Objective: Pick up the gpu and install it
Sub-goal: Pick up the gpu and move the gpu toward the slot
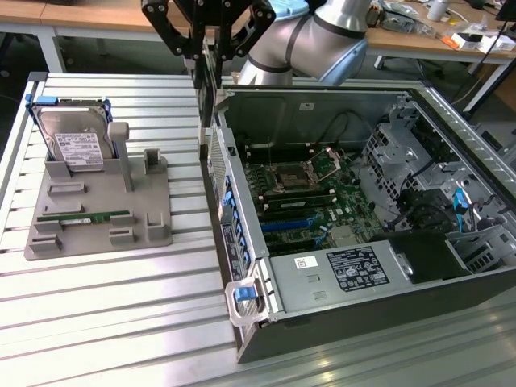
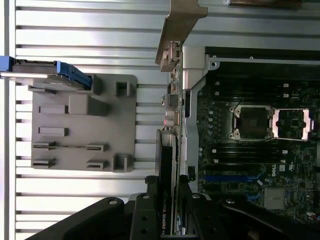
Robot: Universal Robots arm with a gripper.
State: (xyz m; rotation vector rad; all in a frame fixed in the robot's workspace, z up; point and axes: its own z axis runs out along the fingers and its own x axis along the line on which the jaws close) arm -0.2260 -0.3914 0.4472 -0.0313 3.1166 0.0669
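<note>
Clearly, the risks gather where the card hangs. Nearest, the open black computer case [image 1: 363, 314] has a tall wall on the exterior view's left. The small dark circuit card with a silver end bracket, the gpu [image 1: 206, 97], hangs edge-down over that wall's far end. Lowered from there, I judge, the bracket could catch on the sheet metal.

Further in, the green motherboard [image 1: 306, 201] carries two blue slots [image 1: 286, 226]. A card arriving tilted or off their line could jam on a slot edge or scrape neighbouring parts.

At the far side, the black two-fingered gripper [image 1: 205, 60] has its jaws partly closed, pinching the gpu [image 2: 166, 160] across its thin faces. So narrow a hold may let the card swing or slip under seating pressure.

Counted near to far:
- one slatted aluminium table [image 1: 121, 306]
- one case
- one motherboard
- two blue slots
- one grey moulded holder tray [image 1: 153, 205] on the exterior view's left
- one long green memory stick [image 1: 85, 218] lying in the tray
- one silver hard drive with a white label [image 1: 76, 145] standing at the tray's far end
- one gpu
- one gripper
</note>
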